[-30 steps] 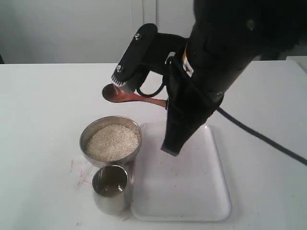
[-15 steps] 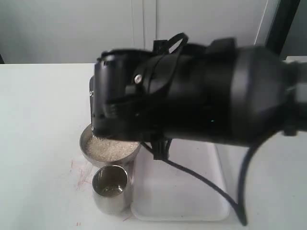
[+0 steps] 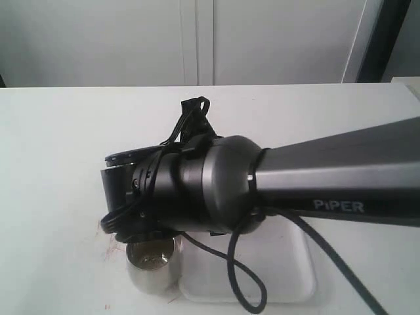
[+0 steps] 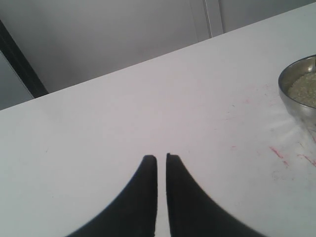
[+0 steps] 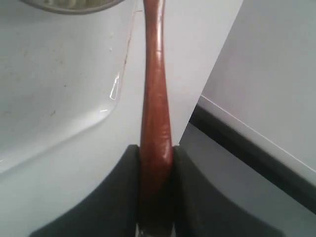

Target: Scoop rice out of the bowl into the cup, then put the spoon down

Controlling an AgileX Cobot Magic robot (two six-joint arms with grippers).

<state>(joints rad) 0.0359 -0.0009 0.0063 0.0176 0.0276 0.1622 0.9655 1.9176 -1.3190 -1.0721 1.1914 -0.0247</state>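
In the right wrist view my right gripper [image 5: 156,148] is shut on the slim handle of the reddish-brown wooden spoon [image 5: 154,84]. The handle runs toward the steel bowl [image 5: 64,7], and the scoop is out of frame. In the exterior view the right arm [image 3: 216,190] hides the bowl and the spoon. The small steel cup [image 3: 152,264] stands just in front of that arm. The left wrist view shows the bowl [image 4: 291,96] with white rice [image 4: 305,88] at the frame's edge. My left gripper [image 4: 158,158] is slightly open and empty above bare table, well away from the bowl.
A white tray [image 3: 289,272] lies to the right of the cup, partly under the right arm and its loose black cable [image 3: 246,289]. Its rim [image 5: 106,106] shows beside the spoon handle. Red marks [image 4: 277,152] dot the white table near the bowl.
The right arm has swung forward and down over the bowl, with the spoon still in its gripper. Bowl and spoon, visible a second ago, are now hidden in the exterior view.
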